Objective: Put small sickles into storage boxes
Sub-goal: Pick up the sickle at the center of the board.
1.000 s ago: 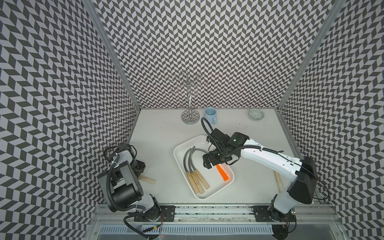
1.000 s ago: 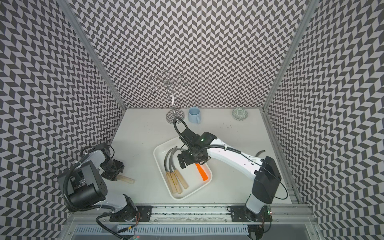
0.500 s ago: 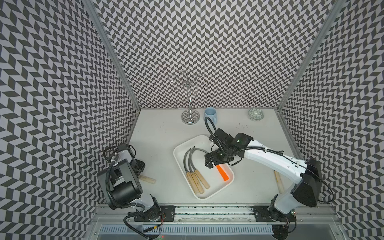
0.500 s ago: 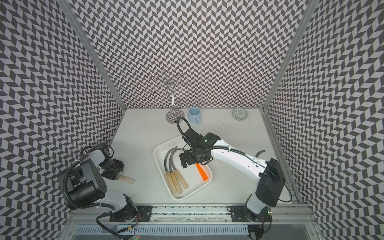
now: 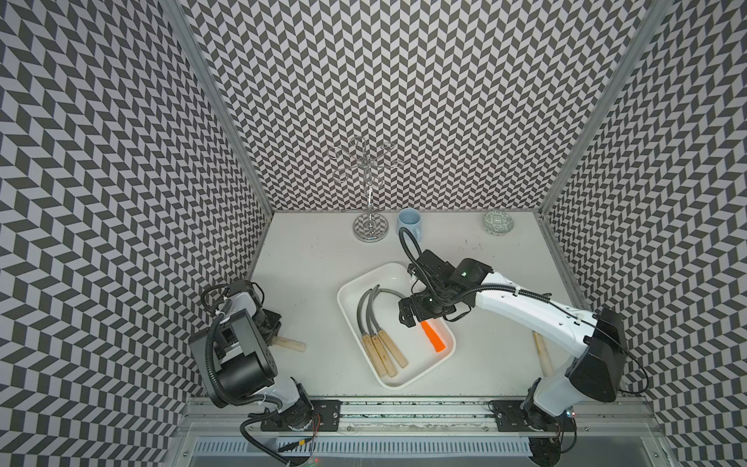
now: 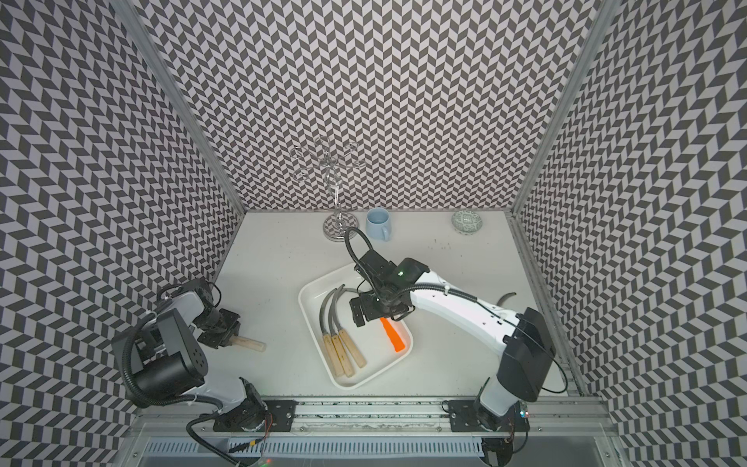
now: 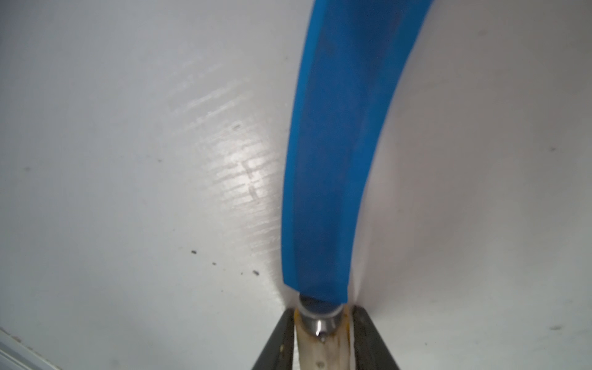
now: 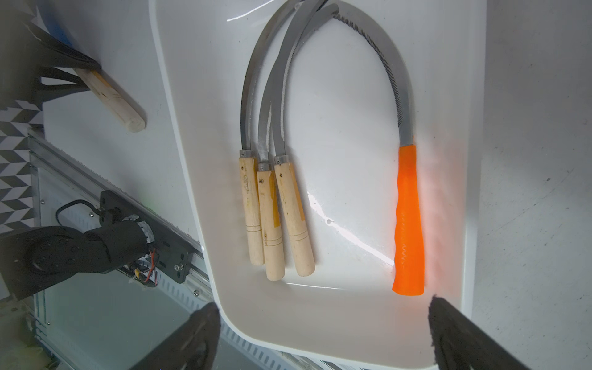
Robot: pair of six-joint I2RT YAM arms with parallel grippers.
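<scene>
A white storage box [image 5: 343,291] [image 6: 307,319] [image 8: 352,96] lies mid-table. Inside it are three small sickles with pale wooden handles [image 5: 380,343] [image 6: 343,351] [image 8: 272,208] and an orange-handled sickle [image 5: 433,343] [image 6: 393,334] [image 8: 408,217]. My right gripper [image 5: 410,313] [image 6: 366,313] [image 8: 323,307] hovers open over the box, holding nothing. At the table's left edge my left gripper [image 5: 271,331] [image 6: 226,337] [image 7: 322,312] is shut on the wooden handle [image 5: 289,344] [image 7: 320,349] of a sickle with a blue-covered blade [image 7: 336,160]. Another sickle [image 5: 542,356] lies at the right, partly behind the right arm.
A light blue mug [image 5: 409,225], a chrome wire stand [image 5: 370,230] and a small patterned bowl [image 5: 498,222] stand along the back wall. Patterned walls close in three sides, and the arms' metal rail [image 5: 404,408] runs along the front.
The left jaws have closed in on the wooden handle. The right arm has shifted slightly above the box, still open; the orange sickle lies where it was.
</scene>
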